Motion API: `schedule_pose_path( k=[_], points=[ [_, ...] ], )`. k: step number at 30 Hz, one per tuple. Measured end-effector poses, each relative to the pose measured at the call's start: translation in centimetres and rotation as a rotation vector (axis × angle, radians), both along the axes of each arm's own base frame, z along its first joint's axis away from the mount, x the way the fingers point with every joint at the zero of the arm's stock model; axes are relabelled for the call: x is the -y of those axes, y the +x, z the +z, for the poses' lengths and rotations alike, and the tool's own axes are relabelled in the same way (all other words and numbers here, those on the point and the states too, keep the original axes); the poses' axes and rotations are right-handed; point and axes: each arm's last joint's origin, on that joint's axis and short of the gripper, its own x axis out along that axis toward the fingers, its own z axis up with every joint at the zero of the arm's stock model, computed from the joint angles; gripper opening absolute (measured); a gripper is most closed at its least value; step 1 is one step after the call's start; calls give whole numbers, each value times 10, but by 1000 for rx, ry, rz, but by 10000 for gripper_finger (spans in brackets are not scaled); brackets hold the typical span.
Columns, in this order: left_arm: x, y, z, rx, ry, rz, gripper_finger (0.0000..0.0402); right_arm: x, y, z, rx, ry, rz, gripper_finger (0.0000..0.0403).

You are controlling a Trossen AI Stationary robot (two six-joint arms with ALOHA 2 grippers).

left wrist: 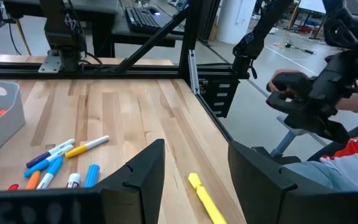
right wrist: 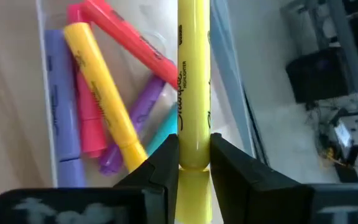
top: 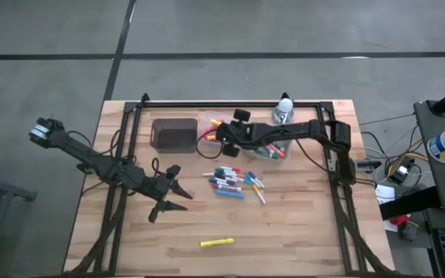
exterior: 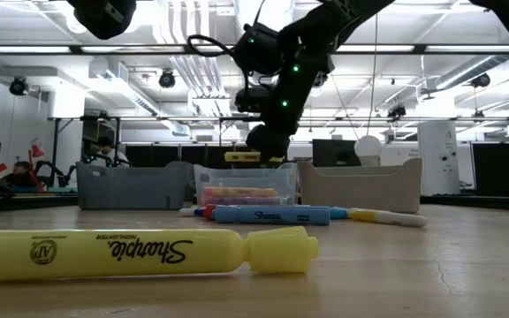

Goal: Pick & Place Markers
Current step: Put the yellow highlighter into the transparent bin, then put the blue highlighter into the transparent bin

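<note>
My right gripper (top: 216,137) hangs over a clear bin (top: 209,123) at the table's far side, shut on a yellow highlighter (right wrist: 193,74). The bin (right wrist: 48,93) holds several highlighters: yellow, pink, purple, teal and red. A pile of white markers with coloured caps (top: 234,182) lies flat mid-table. Another yellow highlighter (top: 216,242) lies flat near the front edge. My left gripper (top: 182,199) is open and empty, left of the pile; in its wrist view the lying highlighter (left wrist: 204,198) shows ahead between its fingers (left wrist: 145,171). My right gripper pinches the yellow highlighter's barrel (right wrist: 193,146) between its two fingers, near one end. The fingers come from above and lie across it. In the low view the highlighter (exterior: 244,157) hangs about level, lifted clear above the clear bin (exterior: 241,185).
A dark bin (top: 174,133) stands left of the clear one, and a bin with markers (top: 273,148) right of it. A bottle (top: 284,108) stands at the far edge. A black frame (top: 130,147) rims the table. A person (left wrist: 347,155) sits beyond the table's edge.
</note>
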Motion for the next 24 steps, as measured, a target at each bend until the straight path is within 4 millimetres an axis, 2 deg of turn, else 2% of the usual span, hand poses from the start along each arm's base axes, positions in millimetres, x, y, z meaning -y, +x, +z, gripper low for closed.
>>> schedule_pose_path(
  k=[7,12,19,24],
  points=[
    [0,0,0,-2,0,0,170,-2,1,0,9,31,26,155],
    [0,-1,-6,-18,-3,2,170,-15,1,2,-13,29,63,198],
    [-1,-2,-12,4,-14,1,170,-64,-2,30,46,57,186,205],
    [-1,-2,-11,11,-14,1,170,-107,-13,45,88,220,265,203]
  ],
)
